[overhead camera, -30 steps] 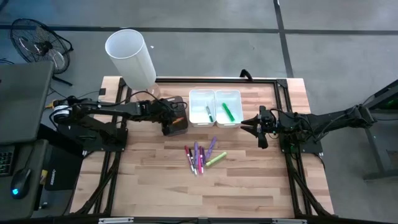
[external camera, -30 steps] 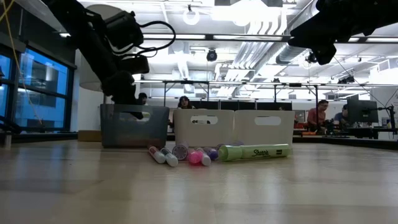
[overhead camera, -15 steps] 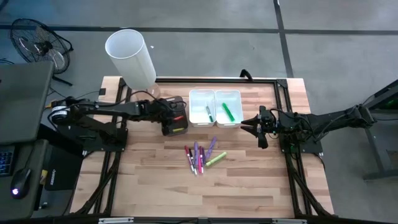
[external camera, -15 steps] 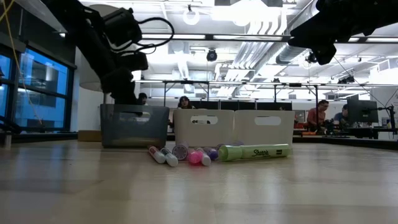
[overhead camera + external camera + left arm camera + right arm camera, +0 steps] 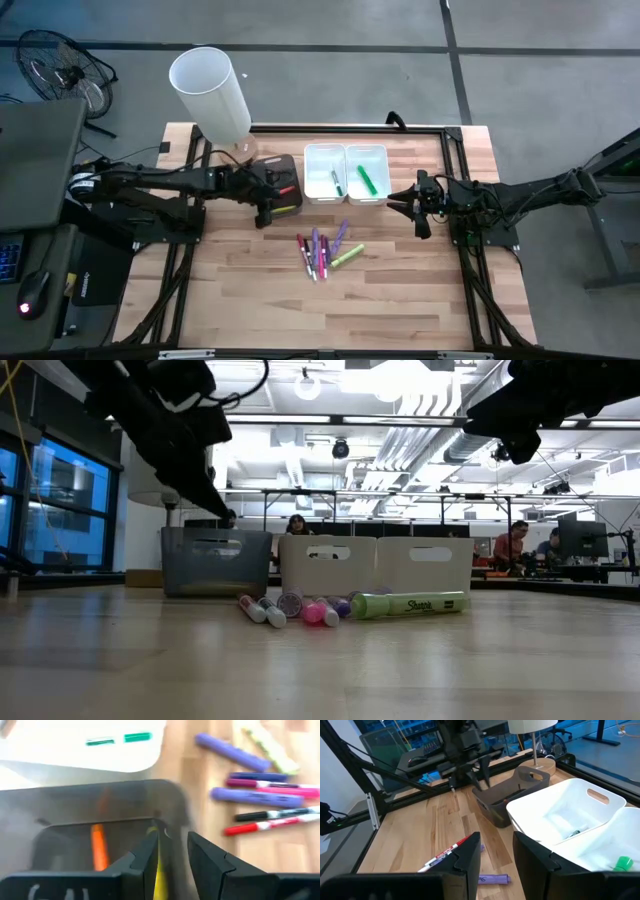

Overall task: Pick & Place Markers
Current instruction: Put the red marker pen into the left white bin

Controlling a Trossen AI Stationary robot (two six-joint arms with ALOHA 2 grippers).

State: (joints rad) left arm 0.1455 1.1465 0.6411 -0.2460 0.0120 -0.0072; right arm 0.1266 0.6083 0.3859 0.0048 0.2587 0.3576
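Observation:
Several markers (image 5: pixel 325 250), red, purple, pink and yellow-green, lie loose on the wooden table in front of the bins; in the low view they lie in a row (image 5: pixel 330 607). The dark bin (image 5: pixel 283 186) holds an orange marker (image 5: pixel 99 845) and a yellow one (image 5: pixel 160 875). Two white bins (image 5: pixel 345 172) hold green markers (image 5: pixel 366 180). My left gripper (image 5: pixel 264 212) hangs just above the dark bin's near left edge, slanting down, open by a narrow gap (image 5: pixel 172 842) with nothing in it. My right gripper (image 5: pixel 400 200) waits open above the table's right side, holding nothing (image 5: pixel 496 847).
A tall white cylinder (image 5: pixel 210 90) stands at the table's far left corner behind the dark bin. Black frame rails (image 5: pixel 455 170) run along the table's sides. Bare wood (image 5: pixel 320 310) stretches from the loose markers to the near edge.
My left gripper has risen out of the dark bin and drawn slightly toward the table's near edge, tipping to a shallower slant. The bin's orange and yellow markers now show in the high view. The markers on the table have stayed where they were.

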